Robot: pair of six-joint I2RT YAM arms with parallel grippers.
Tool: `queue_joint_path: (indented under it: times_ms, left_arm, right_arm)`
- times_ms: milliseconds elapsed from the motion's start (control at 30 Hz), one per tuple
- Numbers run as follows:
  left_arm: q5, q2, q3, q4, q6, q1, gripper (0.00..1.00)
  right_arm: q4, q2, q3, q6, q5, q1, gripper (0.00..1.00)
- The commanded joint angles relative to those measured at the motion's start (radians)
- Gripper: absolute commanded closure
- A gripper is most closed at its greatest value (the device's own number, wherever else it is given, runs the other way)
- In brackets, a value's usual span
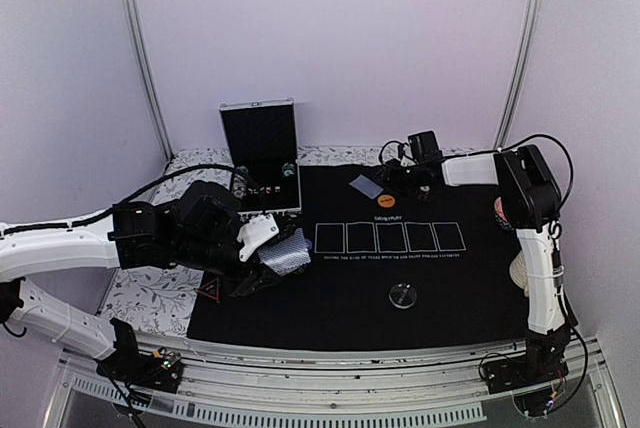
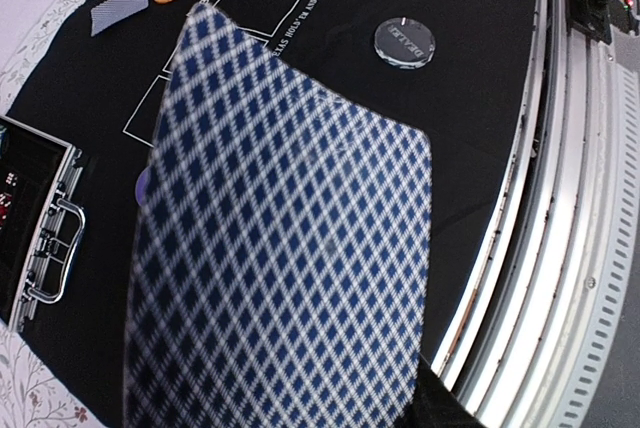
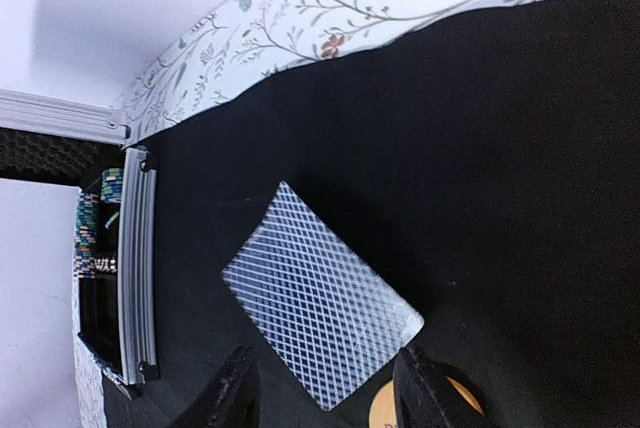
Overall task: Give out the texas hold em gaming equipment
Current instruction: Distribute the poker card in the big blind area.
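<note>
My left gripper (image 1: 262, 248) is shut on a playing card (image 1: 286, 251) with a blue-and-white diamond back, held over the left part of the black mat (image 1: 340, 318). That card fills the left wrist view (image 2: 290, 248) and hides the fingers. My right gripper (image 1: 402, 178) is open, low over the mat's far edge. A second card (image 3: 320, 293) lies flat just ahead of its fingertips (image 3: 228, 393), with an orange chip (image 3: 425, 410) beside the right one. The clear disc (image 1: 402, 296) lies below the printed rectangles. A red triangle marker (image 1: 211, 292) lies under the left arm.
An open metal case (image 1: 260, 153) with several chips in it stands at the mat's far left; it also shows in the right wrist view (image 3: 100, 248). A floral cloth (image 1: 150, 298) borders the mat. A metal rail (image 1: 380, 363) runs along the near edge. Pale round objects (image 1: 518, 273) sit by the right arm.
</note>
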Motion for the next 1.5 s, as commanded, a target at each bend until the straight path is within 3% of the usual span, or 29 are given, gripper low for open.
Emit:
queue_joint_path:
  times_ms: [0, 133, 167, 267, 367, 467, 633, 1167, 1467]
  left_arm:
    - [0.015, -0.016, -0.009, 0.02, 0.016, 0.013, 0.55]
    - [0.019, -0.015, -0.007, 0.021, 0.018, 0.014, 0.55]
    - [0.018, -0.014, -0.007, 0.021, 0.018, 0.014, 0.55]
    - [0.018, -0.014, -0.006, 0.021, 0.018, 0.013, 0.55]
    - [0.022, -0.013, -0.005, 0.021, 0.019, 0.015, 0.55]
    - [0.019, -0.011, -0.003, 0.02, 0.021, 0.016, 0.55]
    - [0.028, -0.012, 0.0, 0.021, 0.021, 0.016, 0.55]
    - [0.033, -0.012, 0.0, 0.021, 0.024, 0.016, 0.56]
    - [0.036, -0.018, -0.003, 0.021, 0.025, 0.015, 0.55]
  right_arm:
    - [-0.107, -0.112, 0.014, -0.112, 0.091, 0.0, 0.43]
    - [-0.194, -0.258, 0.002, -0.239, 0.209, 0.028, 0.03]
    - [-0.204, -0.312, -0.009, -0.287, 0.226, 0.046, 0.01]
    - [-0.206, -0.445, -0.073, -0.454, 0.157, 0.124, 0.01]
    - [-0.187, -0.58, -0.177, -0.621, -0.109, 0.212, 0.01]
    - [-0.101, -0.686, -0.32, -0.677, -0.298, 0.322, 0.01]
    - [0.105, -0.782, -0.509, -0.592, -0.402, 0.402, 0.02]
    - [0.229, -0.622, -0.499, -0.502, -0.371, 0.549, 0.08]
    - [0.224, -0.579, -0.481, -0.475, -0.374, 0.551, 0.3]
